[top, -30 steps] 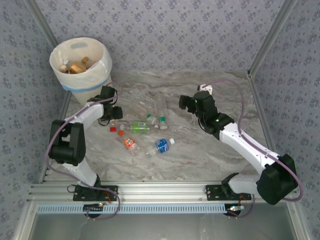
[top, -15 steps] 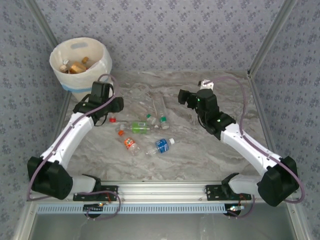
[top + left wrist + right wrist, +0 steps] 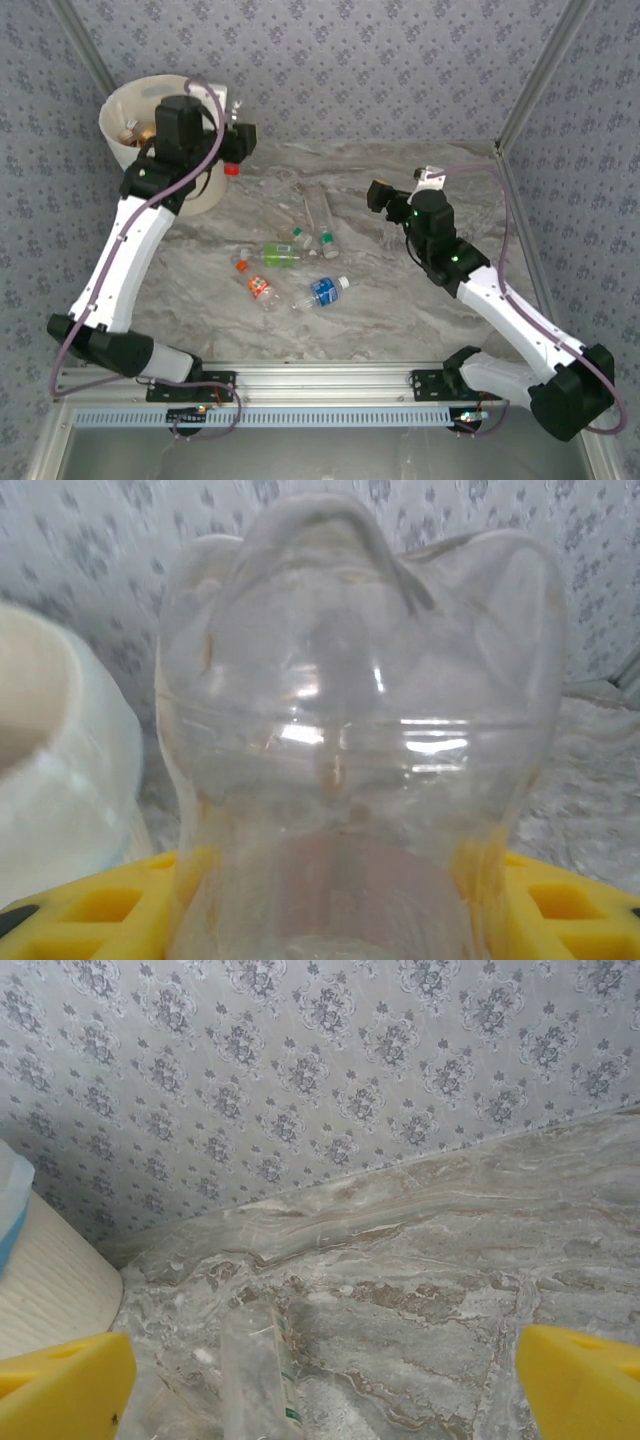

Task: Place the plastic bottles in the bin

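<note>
The left gripper is clamped on a clear bottle. In the left wrist view its yellow pads press both sides of the body and the lobed base points away from the camera. From above, the bottle hangs red cap toward the near side, raised off the desk and just right of the bin at the far left corner. Gold-brown bottles lie inside the bin.

The right gripper hovers over the far middle of the desk with its fingers spread wide and nothing between them. A clear label-less bottle lies just below it.

The loose bottles lie clustered near the desk's centre: green-labelled, orange-labelled and blue-labelled, with two green-capped clear ones beyond them.
</note>
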`<state>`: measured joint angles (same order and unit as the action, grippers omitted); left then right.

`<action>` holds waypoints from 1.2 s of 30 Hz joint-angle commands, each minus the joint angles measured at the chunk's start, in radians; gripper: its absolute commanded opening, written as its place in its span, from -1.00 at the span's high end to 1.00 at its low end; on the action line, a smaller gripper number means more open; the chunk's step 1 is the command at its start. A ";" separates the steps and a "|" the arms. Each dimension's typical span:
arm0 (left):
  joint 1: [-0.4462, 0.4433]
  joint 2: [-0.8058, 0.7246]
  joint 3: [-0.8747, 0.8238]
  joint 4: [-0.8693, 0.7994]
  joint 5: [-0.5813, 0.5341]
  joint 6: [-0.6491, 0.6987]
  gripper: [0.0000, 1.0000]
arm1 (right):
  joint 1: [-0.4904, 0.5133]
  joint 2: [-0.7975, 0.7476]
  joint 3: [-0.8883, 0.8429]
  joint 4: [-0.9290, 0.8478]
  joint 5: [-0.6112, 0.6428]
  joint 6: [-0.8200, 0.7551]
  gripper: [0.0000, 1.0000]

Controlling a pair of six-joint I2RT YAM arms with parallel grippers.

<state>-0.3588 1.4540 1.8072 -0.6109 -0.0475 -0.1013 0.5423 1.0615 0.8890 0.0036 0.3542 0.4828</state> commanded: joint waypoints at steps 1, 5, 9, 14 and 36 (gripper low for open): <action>0.020 0.072 0.176 -0.060 -0.117 0.126 0.14 | -0.006 -0.060 -0.022 -0.002 0.040 0.029 -1.00; 0.104 0.194 0.374 -0.151 -0.169 0.136 0.14 | -0.006 -0.118 -0.041 -0.037 0.056 0.038 -1.00; 0.196 0.324 0.547 -0.257 -0.144 0.138 0.14 | -0.007 -0.172 -0.075 -0.059 0.075 0.057 -1.00; 0.257 0.420 0.626 -0.290 -0.111 0.222 0.10 | -0.011 -0.218 -0.095 -0.095 0.102 0.065 -1.00; 0.392 0.656 0.745 -0.249 0.150 0.155 -0.49 | -0.021 -0.230 -0.093 -0.146 0.121 0.083 -1.00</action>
<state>0.0307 2.1517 2.5088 -0.8715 0.0566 0.0757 0.5289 0.8333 0.8005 -0.1429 0.4423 0.5461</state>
